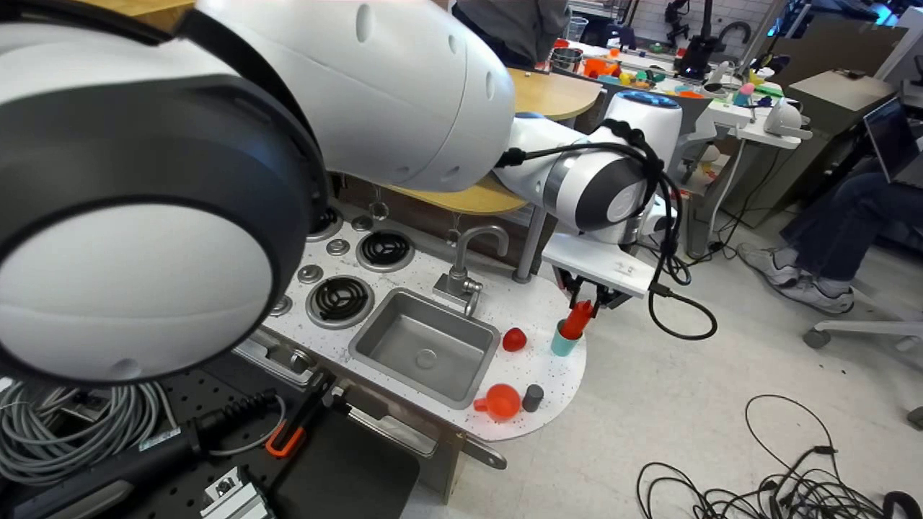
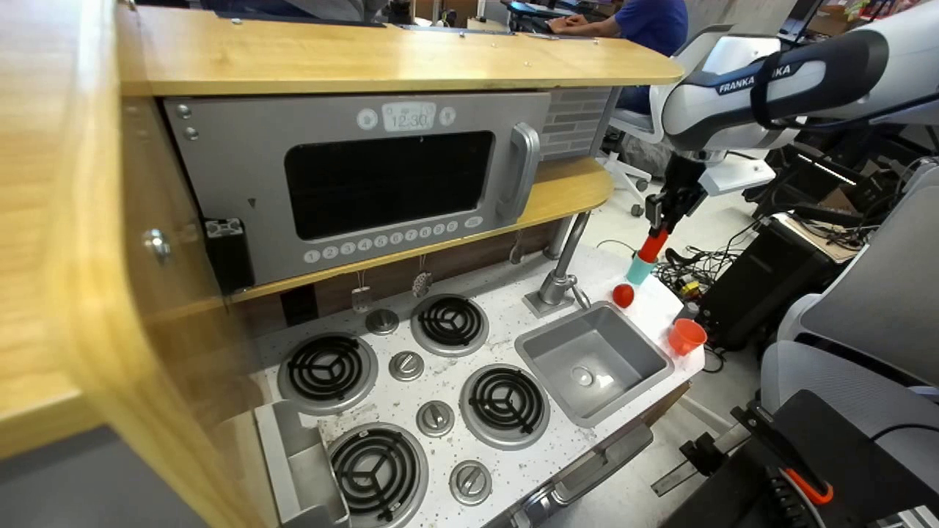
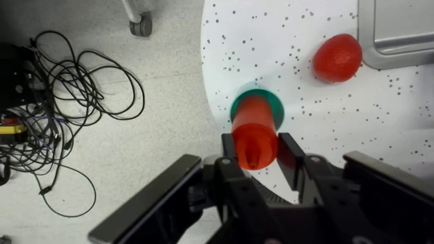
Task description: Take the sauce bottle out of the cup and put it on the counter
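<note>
Sauce bottle gripped, its foot in the cup

We found the red sauce bottle on end at the rounded tip of the white counter, its lower part inside the teal cup. The gripper held it, the pads close against both sides near the top.

We judged the bottle light, probably hollow plastic with a little give, smooth enough to slip under a slack hold, and hardly fragile. High on the body seemed the best place to take it, since that left the lower part free to clear the cup's rim.

Only the wrist view gave us a clear look down into the cup, its green inner wall showing around part of the bottle. That view left out the orange mug, which both exterior views included. In an exterior view we found a microwave, absent elsewhere.
</note>
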You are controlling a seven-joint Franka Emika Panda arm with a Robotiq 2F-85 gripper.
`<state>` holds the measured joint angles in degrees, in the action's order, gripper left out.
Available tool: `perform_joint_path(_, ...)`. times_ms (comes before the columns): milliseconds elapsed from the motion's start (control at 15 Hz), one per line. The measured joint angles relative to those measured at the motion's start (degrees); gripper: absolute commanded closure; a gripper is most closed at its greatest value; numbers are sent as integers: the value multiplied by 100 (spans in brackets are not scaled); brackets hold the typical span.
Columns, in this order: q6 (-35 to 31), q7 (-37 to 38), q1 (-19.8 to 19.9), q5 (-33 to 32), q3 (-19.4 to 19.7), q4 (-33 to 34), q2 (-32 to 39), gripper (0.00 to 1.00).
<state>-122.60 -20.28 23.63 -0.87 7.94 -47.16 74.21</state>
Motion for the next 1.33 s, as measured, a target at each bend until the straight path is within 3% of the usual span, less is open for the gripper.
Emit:
perform_joint_path(267, -118, -215, -2, -34, 62, -612, -596, 90)
perform_joint_path(733, -179, -426, -13, -52, 135, -2310, -1959, 90)
perform_joint_path(1000, -867, -431, -4, -52, 144, -3387, -2356, 90)
perform_joint_path(1333, -2015, -472, 17, -132, 133, -4249, -2377, 90)
